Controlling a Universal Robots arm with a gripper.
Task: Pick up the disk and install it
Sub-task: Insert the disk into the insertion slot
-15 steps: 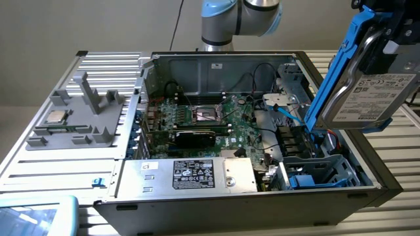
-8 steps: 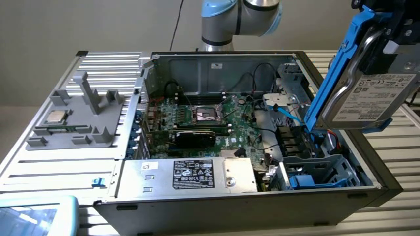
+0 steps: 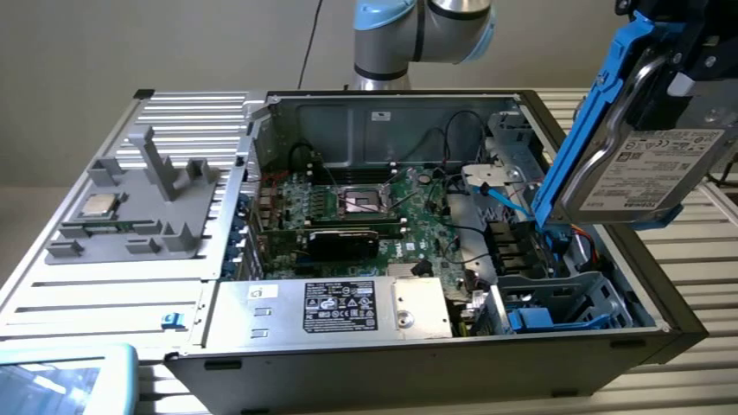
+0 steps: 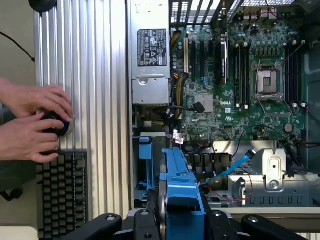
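**Disk up on edge over the drive bay**

I'm holding the disk (image 3: 640, 169) in the jaws, which sit about half closed, gripping its blue carrier (image 4: 182, 195). It hangs with its long axis near upright, leaning a touch, above the open computer case (image 3: 392, 112) at the exterior view's right. The drive bay (image 3: 571, 298) lies below it, apart, slightly toward the exterior view's left.

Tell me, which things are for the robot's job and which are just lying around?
For the job:
- the disk, held above the open computer case
- the gripper, closed on the disk

Just lying about:
- CPU chip on the grey tray
- power-supply box
- keyboard
- a person's hands
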